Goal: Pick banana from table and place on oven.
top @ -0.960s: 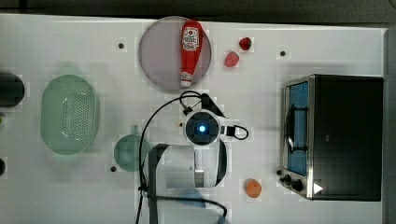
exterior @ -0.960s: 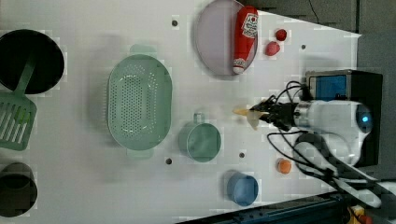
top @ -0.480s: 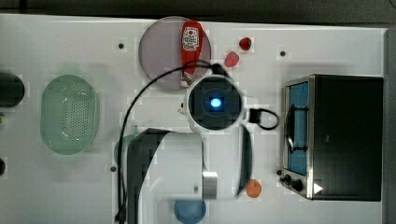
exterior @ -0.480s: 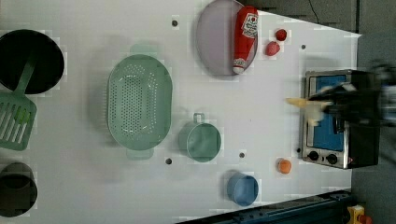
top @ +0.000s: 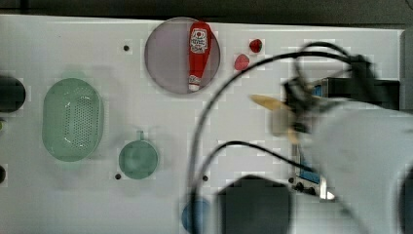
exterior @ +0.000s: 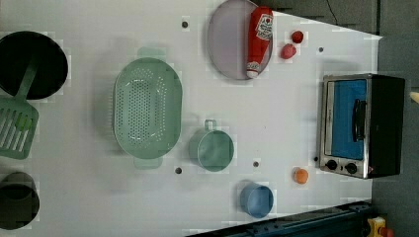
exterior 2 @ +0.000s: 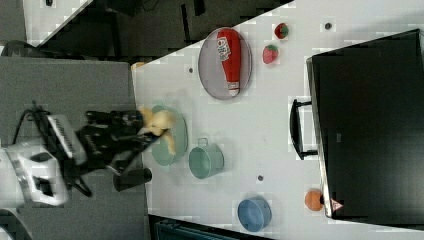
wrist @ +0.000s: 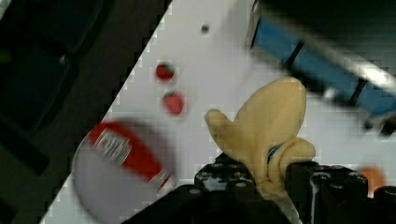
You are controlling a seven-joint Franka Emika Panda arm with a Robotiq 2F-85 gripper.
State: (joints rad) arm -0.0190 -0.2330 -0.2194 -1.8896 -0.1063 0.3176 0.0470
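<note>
1. Since a second ago the arm has swung in the top view from mid-tabletop toward the top view's right, and the small pale yellow-cream toy banana (wrist: 273, 126) has left the white tabletop (top: 97, 204) with it.
2. The black pincer (wrist: 268, 179) is closed on the banana's lower end; in the wrist view the fruit sticks out beyond the fingertips, its peel strips splayed to either side.
3. In the top view the banana (top: 272, 105) is carried high, just off the front of the boxy toaster oven with black top, silver frame and blue glass door (exterior: 363, 126); the arm's pale body covers most of the oven there.
4. The coming move turns on one relation, in my judgement: the oven's black top lies beyond the pincer, toward the top view's right, so the banana must travel on past the door before release.
5. The banana's long axis points away from the pincer, toward the oven's glass door in the wrist view.
6. Height above the oven cannot be read from these views; the right view places the pincer (exterior 2: 145, 130) over a green colander only by perspective.
7. Motion blur smears the arm and cables in the top view, and the left view catches only a pale sliver at its right edge, too small to identify.
</note>
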